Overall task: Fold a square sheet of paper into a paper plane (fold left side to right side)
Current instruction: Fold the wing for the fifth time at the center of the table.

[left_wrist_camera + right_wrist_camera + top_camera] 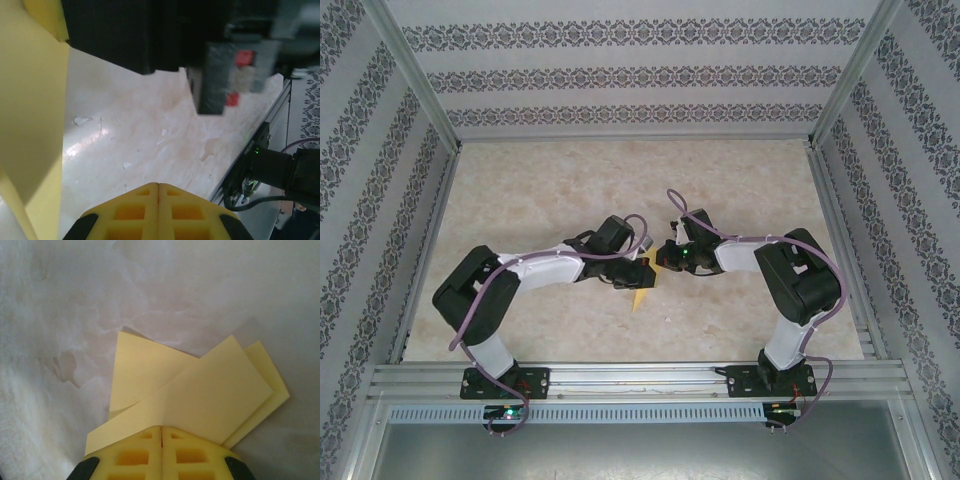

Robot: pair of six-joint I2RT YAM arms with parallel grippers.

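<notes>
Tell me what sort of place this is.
Probably a robot test cell in a lab, not a home: a marble-look tabletop boxed in by an aluminium frame and wallpapered panels, with a left arm and right arm bolted at its near rail, meeting over yellow paper.

We see even, bright overhead light and faint shadows. In the left wrist view the close yellow paper [30,125] blurs and glare gleams on the surface [82,145]. The right wrist view is sharper but slightly hazy.

Beige marbled tabletop [620,180]; patterned wallpaper walls [620,75] (floral stripes); aluminium frame rails [640,380].
</notes>
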